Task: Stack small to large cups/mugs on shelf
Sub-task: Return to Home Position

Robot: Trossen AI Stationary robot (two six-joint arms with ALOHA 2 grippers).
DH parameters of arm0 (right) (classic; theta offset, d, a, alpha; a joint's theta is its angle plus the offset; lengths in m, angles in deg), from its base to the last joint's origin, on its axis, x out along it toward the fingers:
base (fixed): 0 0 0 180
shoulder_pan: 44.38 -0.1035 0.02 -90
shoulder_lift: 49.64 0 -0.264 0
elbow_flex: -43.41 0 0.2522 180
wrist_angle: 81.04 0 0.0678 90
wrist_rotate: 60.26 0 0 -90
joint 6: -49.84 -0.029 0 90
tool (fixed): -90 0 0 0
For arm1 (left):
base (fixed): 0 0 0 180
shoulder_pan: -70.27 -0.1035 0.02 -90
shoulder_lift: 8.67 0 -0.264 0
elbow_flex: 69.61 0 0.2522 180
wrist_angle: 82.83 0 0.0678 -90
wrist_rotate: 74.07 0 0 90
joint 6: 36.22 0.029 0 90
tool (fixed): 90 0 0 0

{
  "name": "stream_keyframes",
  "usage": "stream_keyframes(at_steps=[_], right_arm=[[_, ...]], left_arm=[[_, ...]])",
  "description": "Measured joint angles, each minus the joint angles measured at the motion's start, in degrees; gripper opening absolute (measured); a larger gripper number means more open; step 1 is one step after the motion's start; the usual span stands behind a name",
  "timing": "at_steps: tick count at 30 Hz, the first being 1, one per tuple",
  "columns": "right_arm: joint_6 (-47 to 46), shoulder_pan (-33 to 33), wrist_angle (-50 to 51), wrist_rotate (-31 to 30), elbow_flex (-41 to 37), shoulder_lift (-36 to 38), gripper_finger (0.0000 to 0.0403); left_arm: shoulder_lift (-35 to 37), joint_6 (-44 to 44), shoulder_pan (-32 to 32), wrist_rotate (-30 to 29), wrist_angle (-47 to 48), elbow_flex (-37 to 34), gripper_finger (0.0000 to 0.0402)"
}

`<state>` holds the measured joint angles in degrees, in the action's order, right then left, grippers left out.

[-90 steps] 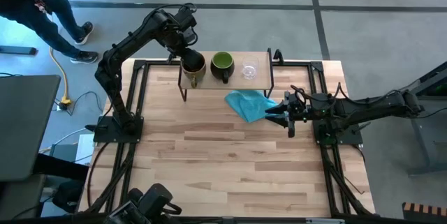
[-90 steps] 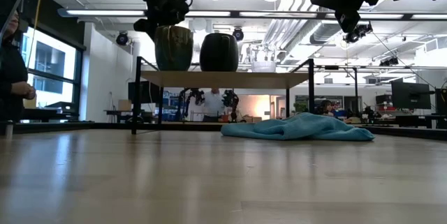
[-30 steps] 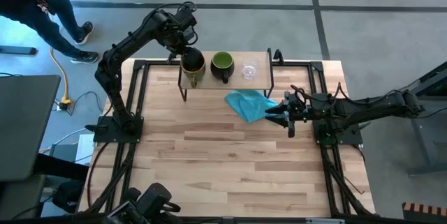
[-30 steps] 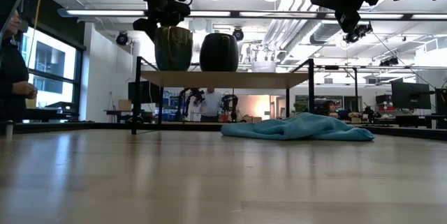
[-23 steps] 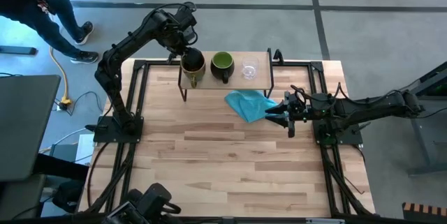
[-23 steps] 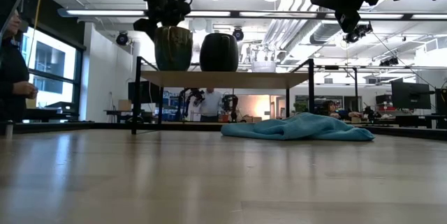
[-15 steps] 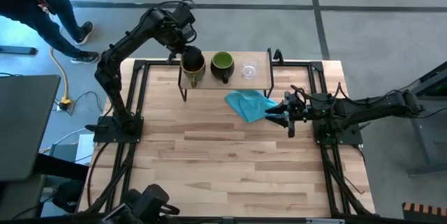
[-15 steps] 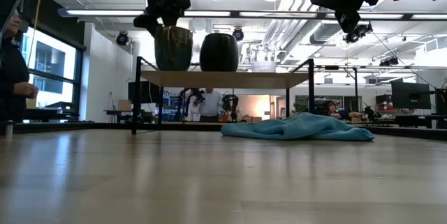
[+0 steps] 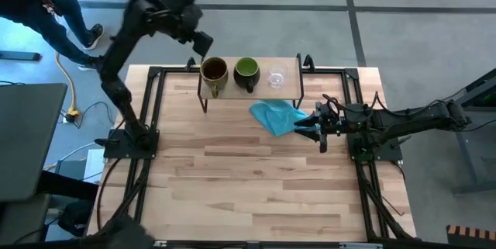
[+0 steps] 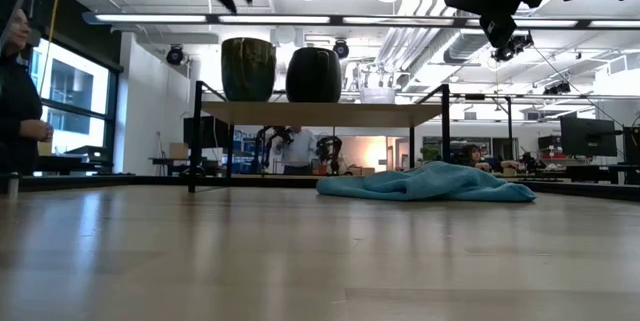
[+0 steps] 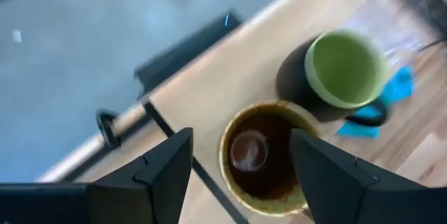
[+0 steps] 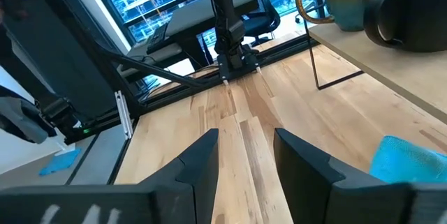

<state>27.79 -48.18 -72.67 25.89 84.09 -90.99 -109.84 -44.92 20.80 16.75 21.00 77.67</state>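
Three cups upright in a row on the shelf (image 9: 291,88), at the far side of the table (image 9: 256,179): tan-brown mug (image 9: 213,70) at the left end, dark mug with green inside (image 9: 246,71) in the middle, small clear glass cup (image 9: 276,76) toward the right end. None nested in another.

Left gripper (image 9: 203,43) up in the air, clear of the tan-brown mug and a little off toward the far left corner of the table. Jaws about half open, holding nothing. In the left wrist view, the mug's open mouth directly below, between the two fingers.

Right gripper (image 9: 316,129) well above the table, well apart from the shelf, just beside a crumpled blue cloth (image 9: 277,115). Jaws parted a little, also empty.

Judged as the withdrawal to rest, with the placing done.

Main danger: too early a descent on the way back, with a finger clipping the rim or the handle of the tan-brown mug, tipping it or pushing it against the dark mug.

Second danger: a knock of the arm against the shelf, probably easy to shake on its thin black legs, with the light glass cup likely first to slide or fall.

Minor: dragging of the cloth by the right gripper on any move toward it.
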Motion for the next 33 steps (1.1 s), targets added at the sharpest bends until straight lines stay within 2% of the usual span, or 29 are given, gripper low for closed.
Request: stream_keyframes(at_steps=[2, 10, 14, 20, 33], right_arm=[[-0.17, -0.02, 0.00, 0.18, 0.00, -0.01, 0.0128], [-1.50, -0.02, 0.00, 0.46, 0.00, -0.02, 0.0128], [-1.11, -0.02, -1.26, 0.41, 0.02, -0.02, 0.0128], [0.29, -0.02, -3.82, -1.91, 0.02, 0.00, 0.0128], [-4.99, 0.00, -3.98, -9.18, 0.02, 0.13, 0.0128]], left_arm=[[1.50, 0.95, 0.00, -0.01, -0.70, 1.63, 0.0225], [11.45, 7.50, -0.02, -1.50, -3.01, 0.88, 0.0225], [16.07, 10.43, -0.02, 0.16, -4.88, 0.88, 0.0225], [22.48, 14.38, -0.02, 4.78, -7.45, 0.88, 0.0225], [33.36, 15.67, -0.02, 4.55, -7.56, 0.88, 0.0225]])
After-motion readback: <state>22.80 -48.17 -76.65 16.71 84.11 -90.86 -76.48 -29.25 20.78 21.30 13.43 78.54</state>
